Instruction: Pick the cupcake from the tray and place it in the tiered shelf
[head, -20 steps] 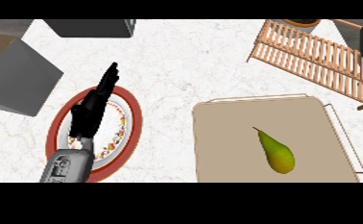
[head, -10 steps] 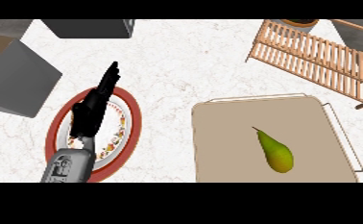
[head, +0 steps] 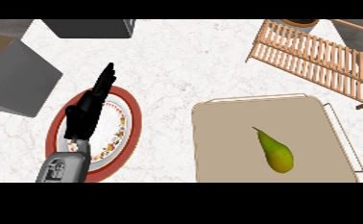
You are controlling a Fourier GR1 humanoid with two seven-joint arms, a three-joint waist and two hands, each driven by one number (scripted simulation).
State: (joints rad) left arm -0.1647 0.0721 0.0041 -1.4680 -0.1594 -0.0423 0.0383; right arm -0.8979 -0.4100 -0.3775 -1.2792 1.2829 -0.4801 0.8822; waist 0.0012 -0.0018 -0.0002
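A beige tray (head: 227, 122) lies at the lower right of the counter. The only thing on it is a green pear (head: 275, 152); no cupcake shows anywhere. The wooden slatted tiered shelf (head: 305, 57) stands at the upper right, beyond the tray. My left hand (head: 86, 110) is open at the lower left, above a red-rimmed plate (head: 133, 122), with straight fingers pointing up and away and nothing in them. It is well to the left of the tray. My right hand is out of the picture.
A grey box (head: 25, 79) stands at the left edge and a darker grey block (head: 89, 27) at the top left. A dark round object (head: 301, 22) sits behind the shelf. White marble counter (head: 184, 64) spreads between plate, tray and shelf.
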